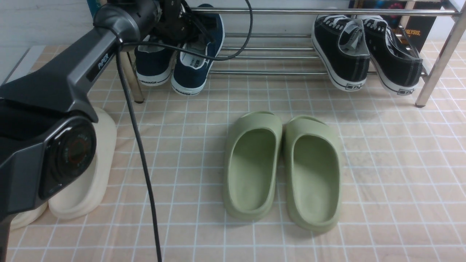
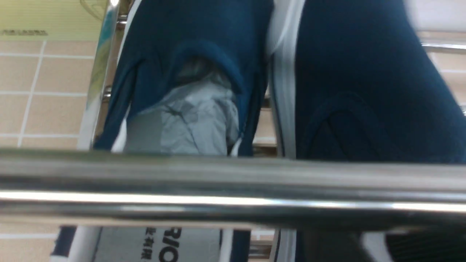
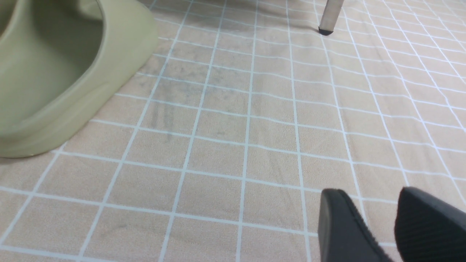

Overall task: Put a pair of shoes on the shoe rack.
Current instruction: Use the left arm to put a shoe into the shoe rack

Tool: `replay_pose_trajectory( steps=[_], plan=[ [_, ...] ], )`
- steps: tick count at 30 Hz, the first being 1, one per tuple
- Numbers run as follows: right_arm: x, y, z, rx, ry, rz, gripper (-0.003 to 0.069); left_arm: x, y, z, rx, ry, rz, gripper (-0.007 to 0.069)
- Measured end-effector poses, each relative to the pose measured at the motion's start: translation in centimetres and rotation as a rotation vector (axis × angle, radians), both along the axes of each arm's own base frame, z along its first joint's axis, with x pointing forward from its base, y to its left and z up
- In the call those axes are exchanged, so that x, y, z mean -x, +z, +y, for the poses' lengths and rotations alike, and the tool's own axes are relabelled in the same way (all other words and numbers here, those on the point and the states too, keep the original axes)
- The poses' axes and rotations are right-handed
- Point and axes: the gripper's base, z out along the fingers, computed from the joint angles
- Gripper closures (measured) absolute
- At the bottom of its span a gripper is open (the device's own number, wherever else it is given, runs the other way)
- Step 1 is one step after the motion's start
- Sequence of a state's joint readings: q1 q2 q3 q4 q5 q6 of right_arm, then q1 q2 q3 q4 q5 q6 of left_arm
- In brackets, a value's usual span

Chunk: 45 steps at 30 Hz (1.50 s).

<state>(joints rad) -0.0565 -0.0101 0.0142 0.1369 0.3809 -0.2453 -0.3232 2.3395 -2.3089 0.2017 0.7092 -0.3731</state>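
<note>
Front view puts the shoes [image 1: 182, 62] on the rack [image 1: 276, 72] at its left end, heels toward us, long axes running back, just beneath our left pincer [image 1: 174, 21], whose grip we cannot tell, while our right pincer [image 3: 378, 225] gapes empty, well apart

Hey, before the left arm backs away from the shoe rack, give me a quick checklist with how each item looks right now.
1. Both navy shoes on the rack: ok, though the heels overhang the front bar.
2. Left jaws let go of the shoes: cannot tell, they are hidden.
3. Cable clear of the navy shoes: not ok, it loops in front of them.
4. Right jaws empty: ok, open over bare floor.
5. Black sneakers apart from the navy pair: ok, at the rack's other end.
</note>
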Motion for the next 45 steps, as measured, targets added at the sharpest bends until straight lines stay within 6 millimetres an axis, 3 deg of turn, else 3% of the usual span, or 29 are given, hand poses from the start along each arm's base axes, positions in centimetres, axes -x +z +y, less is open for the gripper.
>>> replay_pose_trajectory(
  steps=[4,10,12,17,20,34,45],
  plan=[
    [0.0,0.0,0.0,0.000,0.000,0.000,0.0419,0.1,-0.2,0.2,-0.010,0.009,0.029,0.0230],
    [0.0,0.0,0.0,0.000,0.000,0.000,0.0419,0.7,-0.8,0.6,-0.047,0.030,0.115,0.0225],
    [0.0,0.0,0.0,0.000,0.000,0.000,0.0419,0.8,-0.9,0.7,-0.060,0.036,0.137,0.0267],
    [0.0,0.0,0.0,0.000,0.000,0.000,0.0419,0.8,-1.0,0.7,-0.064,0.037,0.145,0.0532],
    [0.0,0.0,0.0,0.000,0.000,0.000,0.0419,0.8,-0.9,0.5,-0.025,0.030,0.143,0.0590],
    [0.0,0.0,0.0,0.000,0.000,0.000,0.0419,0.2,-0.5,-0.2,0.135,0.027,0.076,0.0592],
    [0.0,0.0,0.0,0.000,0.000,0.000,0.0419,0.0,-0.5,0.3,0.130,0.114,0.055,0.0560]
  ],
)
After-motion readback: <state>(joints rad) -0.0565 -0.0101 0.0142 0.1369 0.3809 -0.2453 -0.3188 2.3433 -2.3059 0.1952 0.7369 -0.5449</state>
